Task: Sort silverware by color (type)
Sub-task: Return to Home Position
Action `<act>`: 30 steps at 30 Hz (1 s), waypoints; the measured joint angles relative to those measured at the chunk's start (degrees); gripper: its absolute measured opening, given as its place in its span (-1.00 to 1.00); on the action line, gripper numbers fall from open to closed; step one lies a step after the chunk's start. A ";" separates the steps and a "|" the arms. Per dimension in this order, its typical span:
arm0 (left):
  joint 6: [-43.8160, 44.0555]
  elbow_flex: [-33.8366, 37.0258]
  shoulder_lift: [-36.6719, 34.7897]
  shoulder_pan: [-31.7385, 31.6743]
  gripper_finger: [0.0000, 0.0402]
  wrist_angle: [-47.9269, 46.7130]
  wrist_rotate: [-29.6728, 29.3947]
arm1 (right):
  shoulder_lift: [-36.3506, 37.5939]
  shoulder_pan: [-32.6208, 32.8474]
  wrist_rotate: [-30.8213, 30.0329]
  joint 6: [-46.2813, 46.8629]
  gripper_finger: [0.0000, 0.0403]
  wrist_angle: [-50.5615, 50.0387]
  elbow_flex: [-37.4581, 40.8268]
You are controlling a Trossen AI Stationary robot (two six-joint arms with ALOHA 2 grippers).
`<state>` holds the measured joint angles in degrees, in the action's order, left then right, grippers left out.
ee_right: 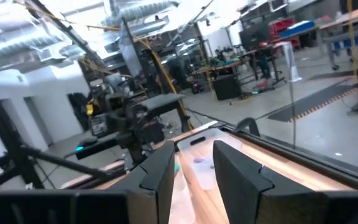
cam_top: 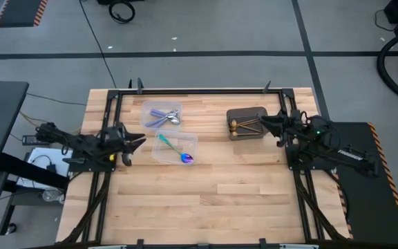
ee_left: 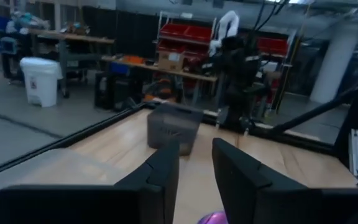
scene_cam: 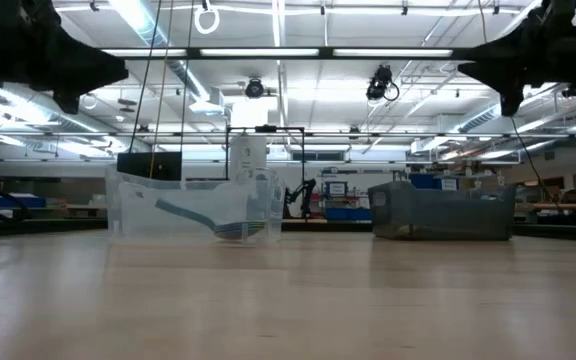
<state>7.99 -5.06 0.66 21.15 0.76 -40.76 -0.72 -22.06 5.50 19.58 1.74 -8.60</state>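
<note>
Jaws of left gripper [cam_top: 135, 143] and right gripper [cam_top: 268, 122] stand narrowly apart, each empty, touching nothing.

An industrial workshop: red storage bins [ee_left: 188, 32] on racks, cluttered workbenches [ee_left: 73, 38], ceiling strip lights [scene_cam: 198, 52], tape-marked concrete floor [cam_top: 206, 28].

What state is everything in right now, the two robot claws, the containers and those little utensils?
Left gripper: open, empty, raised over the table's left side.
Right gripper: open, empty, raised beside the bin.
Dark grey plastic bin: holds gold metal utensils, lying flat.
Far clear plastic tub: holds lavender-handled, silver-headed utensils.
Near clear plastic tub: holds teal-handled, purple-headed silverware.
</note>
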 joint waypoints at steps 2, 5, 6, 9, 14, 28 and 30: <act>-1.35 2.24 -0.32 0.00 -0.52 2.97 0.62 | -0.12 0.00 -1.52 0.96 -0.40 -0.02 0.02; -2.30 3.86 -0.45 -0.01 -0.61 5.19 1.55 | -0.10 0.00 -1.80 1.35 -0.40 0.07 0.02; -2.68 4.04 -0.44 0.00 -0.64 5.31 2.68 | -0.10 0.00 -1.78 1.35 -0.40 0.07 0.02; -3.62 4.52 -0.45 0.00 -0.71 5.95 7.05 | -0.10 0.00 -1.56 1.33 -0.40 0.04 0.02; -7.13 4.57 -0.44 0.00 -0.78 8.49 16.46 | -0.10 0.00 -1.45 1.33 -0.40 0.05 0.02; 4.75 4.61 -0.30 -0.09 -0.77 8.83 18.37 | -0.10 0.00 -1.40 1.29 -0.40 0.07 0.02; 4.75 4.61 -0.30 -0.09 -0.77 8.83 18.37 | -0.10 0.00 -1.40 1.29 -0.40 0.07 0.02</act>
<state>12.73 -0.45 0.36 21.06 9.58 -22.39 -0.82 -22.06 4.10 20.86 1.80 -8.58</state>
